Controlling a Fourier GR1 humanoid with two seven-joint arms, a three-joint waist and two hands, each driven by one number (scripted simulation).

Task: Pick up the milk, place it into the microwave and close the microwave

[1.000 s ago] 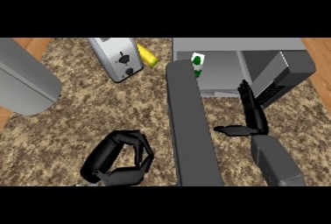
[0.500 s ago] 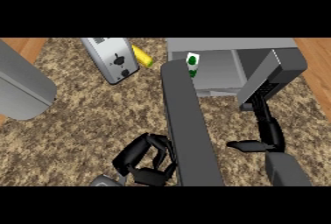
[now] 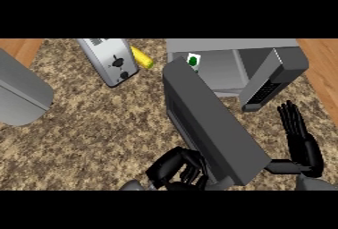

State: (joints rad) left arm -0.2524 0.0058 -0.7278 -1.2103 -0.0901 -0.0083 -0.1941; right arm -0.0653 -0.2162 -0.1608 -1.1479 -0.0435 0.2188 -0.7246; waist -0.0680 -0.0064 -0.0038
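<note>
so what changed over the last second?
The left hand slid right along the counter to the microwave door and swung it toward the microwave. The right hand drew back to the lower right, open. Milk still inside; toaster untouched.

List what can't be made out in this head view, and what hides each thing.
- Milk carton in the microwave: its lower part is hidden by the door.
- Left hand: partly cut off at the bottom; contact with the door unclear.
- Yellow item: partly behind the toaster, too small to identify.
- Right hand: wrist cut off at the bottom.
</note>
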